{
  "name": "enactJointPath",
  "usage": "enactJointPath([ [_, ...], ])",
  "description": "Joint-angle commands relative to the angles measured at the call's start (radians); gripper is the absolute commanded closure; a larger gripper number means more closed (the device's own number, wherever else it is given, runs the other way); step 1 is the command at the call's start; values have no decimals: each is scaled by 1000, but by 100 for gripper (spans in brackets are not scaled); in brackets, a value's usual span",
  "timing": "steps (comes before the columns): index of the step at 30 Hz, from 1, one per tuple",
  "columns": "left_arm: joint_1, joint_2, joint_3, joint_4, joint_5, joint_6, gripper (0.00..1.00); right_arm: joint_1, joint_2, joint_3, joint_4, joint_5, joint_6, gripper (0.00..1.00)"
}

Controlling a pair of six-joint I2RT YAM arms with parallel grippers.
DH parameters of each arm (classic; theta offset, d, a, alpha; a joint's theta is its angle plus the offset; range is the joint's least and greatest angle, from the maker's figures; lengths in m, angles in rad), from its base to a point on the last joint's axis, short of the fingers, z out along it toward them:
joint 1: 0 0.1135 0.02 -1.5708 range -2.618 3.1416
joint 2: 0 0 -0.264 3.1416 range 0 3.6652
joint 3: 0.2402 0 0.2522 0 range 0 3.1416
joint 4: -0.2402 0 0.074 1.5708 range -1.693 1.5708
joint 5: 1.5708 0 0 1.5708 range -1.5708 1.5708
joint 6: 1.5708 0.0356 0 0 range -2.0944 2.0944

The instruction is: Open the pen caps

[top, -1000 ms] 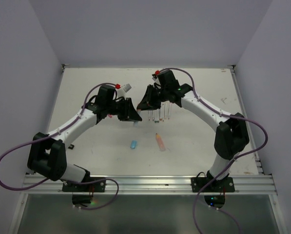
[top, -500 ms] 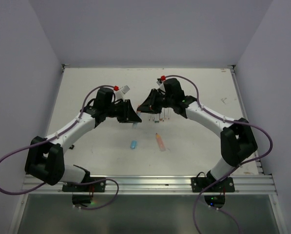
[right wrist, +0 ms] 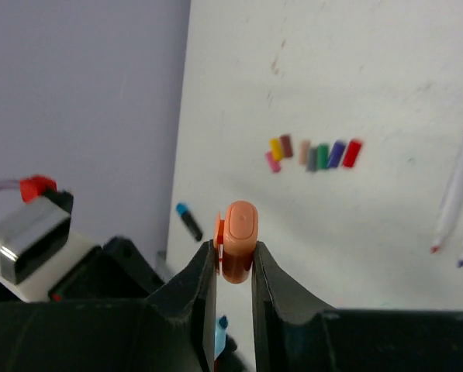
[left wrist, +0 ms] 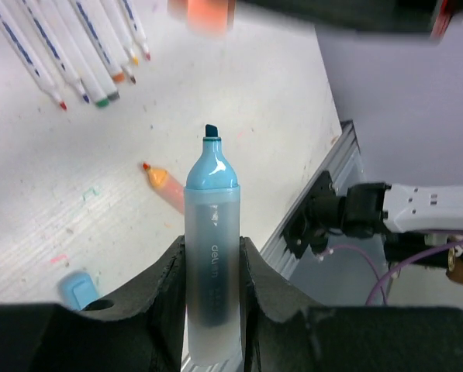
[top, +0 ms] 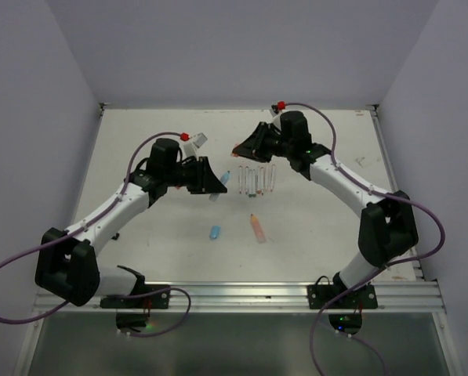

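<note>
My left gripper [top: 212, 182] is shut on an uncapped blue highlighter [left wrist: 211, 201], its dark tip bare and pointing away; the gripper also shows in the left wrist view [left wrist: 212, 249]. My right gripper [top: 241, 148] is shut on an orange cap [right wrist: 238, 229] held in the air above the far part of the table; it also shows in its own wrist view [right wrist: 235, 254]. A blue cap [top: 215, 232] and an uncapped orange highlighter [top: 257, 227] lie on the table. A row of several tiny coloured caps [right wrist: 312, 153] lies beyond.
Several thin pale pens [top: 257, 180] lie side by side to the right of the left gripper, bare tips showing [left wrist: 84, 54]. A short black pen with a blue end [right wrist: 188, 221] lies near the left wall. The metal rail [top: 234, 291] runs along the near edge.
My right gripper has moved back and to the right, away from the left gripper, with the orange cap in it. My left gripper has stayed almost in place with the blue highlighter.
</note>
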Motion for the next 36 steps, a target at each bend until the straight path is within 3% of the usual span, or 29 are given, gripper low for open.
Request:
enactJointPath([
  [1, -7, -21, 3, -129, 86, 76, 100, -38, -50, 125, -105, 287, -228, 100],
  [4, -7, -59, -69, 15, 194, 17, 100, -55, -33, 98, -3, 162, -219, 100],
  [7, 0, -65, -77, 4, 164, 1, 100, -53, -7, 137, -32, 118, -214, 100],
  [10, 2, -56, 1, -174, -11, 67, 100, -41, 45, 226, -228, 101, -248, 100],
  [13, 8, -56, 104, -357, -351, 105, 100, -10, 88, 268, -438, 80, -327, 100],
  [16, 22, -51, 173, -481, -514, 133, 100, 57, 91, 241, -558, 90, -377, 100],
  [18, 34, -62, 179, -506, -551, 135, 100, 106, 82, 181, -579, 86, -372, 100],
  [22, 43, -85, 179, -512, -608, 106, 100, 158, 41, 38, -493, 46, -300, 100],
  [27, 43, -82, 178, -501, -579, 90, 100, 201, 54, -71, -364, 17, -256, 100],
  [36, 43, -127, 144, -515, -550, 64, 100, 221, 175, -112, -226, 15, -199, 100],
])
